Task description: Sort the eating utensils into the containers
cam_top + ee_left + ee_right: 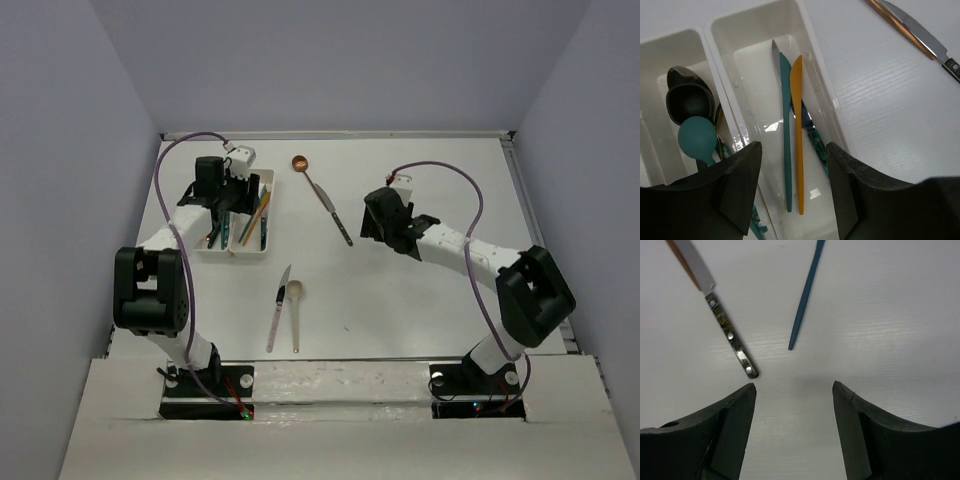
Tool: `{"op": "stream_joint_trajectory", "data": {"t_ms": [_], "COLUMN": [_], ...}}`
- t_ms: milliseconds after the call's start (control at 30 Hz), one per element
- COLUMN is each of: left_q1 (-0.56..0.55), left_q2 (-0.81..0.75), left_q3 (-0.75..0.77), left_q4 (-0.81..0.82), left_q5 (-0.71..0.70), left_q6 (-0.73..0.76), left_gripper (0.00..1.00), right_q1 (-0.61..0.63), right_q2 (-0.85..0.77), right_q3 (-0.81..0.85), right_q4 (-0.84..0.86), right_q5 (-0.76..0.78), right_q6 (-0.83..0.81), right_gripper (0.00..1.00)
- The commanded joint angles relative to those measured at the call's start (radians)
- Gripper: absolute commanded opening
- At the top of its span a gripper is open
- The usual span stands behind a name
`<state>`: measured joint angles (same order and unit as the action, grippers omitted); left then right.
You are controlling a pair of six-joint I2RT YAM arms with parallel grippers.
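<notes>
Before right claw (794, 387) — blue handle (804, 305), hidden from top view.

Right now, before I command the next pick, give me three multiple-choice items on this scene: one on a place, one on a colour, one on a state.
1. Where does the orange knife lie?
A) in a tray beside the teal knife
B) across the copper spoon
C) off the table's edge

2. What colour is the spoon lying beside the pink-handled knife?
A) black
B) beige
C) teal

3. The right end effector is:
A) shut on the copper spoon
B) open inside a container
C) open and empty above the table

Answers:
1 A: the left wrist view shows the orange knife and the teal knife side by side inside the same tray.
2 B: in the top view the spoon is pale beige from bowl to handle.
3 C: the right wrist view shows its fingers apart, with nothing between them and only table surface below.
</notes>
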<state>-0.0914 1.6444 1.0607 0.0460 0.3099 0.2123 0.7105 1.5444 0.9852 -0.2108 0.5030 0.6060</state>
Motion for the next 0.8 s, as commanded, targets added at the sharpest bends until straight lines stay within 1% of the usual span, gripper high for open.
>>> {"op": "stream_joint_trajectory", "data": {"t_ms": [0, 33, 67, 100, 167, 233, 267, 300, 367, 500, 633, 700, 733, 767], "left_q1": [0.005, 0.005, 0.007, 0.009, 0.012, 0.016, 0.021, 0.022, 0.022, 0.024, 0.024, 0.024, 0.024, 0.024], "left_q2": [-0.144, -0.178, -0.193, -0.227, -0.261, -0.309, -0.339, -0.339, -0.377, -0.437, -0.454, -0.457, -0.462, -0.466], "left_q3": [-0.007, -0.030, -0.042, -0.053, -0.091, -0.117, -0.143, -0.157, -0.192, -0.245, -0.266, -0.269, -0.271, -0.271], "left_q4": [0.015, 0.017, 0.018, 0.018, 0.020, 0.025, 0.029, 0.032, 0.040, 0.058, 0.066, 0.063, 0.060, 0.060], "left_q5": [0.018, 0.020, 0.024, 0.029, 0.029, 0.031, 0.037, 0.037, 0.040, 0.057, 0.067, 0.070, 0.072, 0.075], "left_q6": [-0.001, 0.002, 0.006, 0.015, 0.027, 0.042, 0.047, 0.053, 0.067, 0.081, 0.087, 0.088, 0.090, 0.091], "left_gripper": [0.65, 0.66, 0.67, 0.68, 0.69, 0.69, 0.70, 0.70, 0.71, 0.72, 0.72, 0.72, 0.72, 0.72], "right_q1": [-0.107, -0.123, -0.152, -0.163, -0.186, -0.204, -0.218, -0.218, -0.218, -0.227, -0.227, -0.236, -0.236, -0.236], "right_q2": [0.146, 0.223, 0.264, 0.301, 0.397, 0.453, 0.506, 0.531, 0.589, 0.634, 0.669, 0.675, 0.675, 0.675], "right_q3": [0.265, 0.312, 0.360, 0.444, 0.518, 0.584, 0.645, 0.676, 0.751, 0.785, 0.779, 0.756, 0.745, 0.735], "right_q4": [-0.186, -0.212, -0.241, -0.286, -0.321, -0.360, -0.396, -0.397, -0.479, -0.506, -0.506, -0.506, -0.503, -0.501], "right_q5": [-0.083, -0.089, -0.101, -0.109, -0.122, -0.141, -0.147, -0.143, -0.101, -0.090, -0.155, -0.182, -0.190, -0.217], "right_q6": [-0.057, -0.077, -0.083, -0.087, -0.104, -0.114, -0.118, -0.120, -0.115, -0.107, -0.098, -0.092, -0.088, -0.087], "right_gripper": [0.68, 0.68, 0.68, 0.69, 0.68, 0.68, 0.68, 0.67, 0.66, 0.66, 0.64, 0.61, 0.55, 0.51]}}
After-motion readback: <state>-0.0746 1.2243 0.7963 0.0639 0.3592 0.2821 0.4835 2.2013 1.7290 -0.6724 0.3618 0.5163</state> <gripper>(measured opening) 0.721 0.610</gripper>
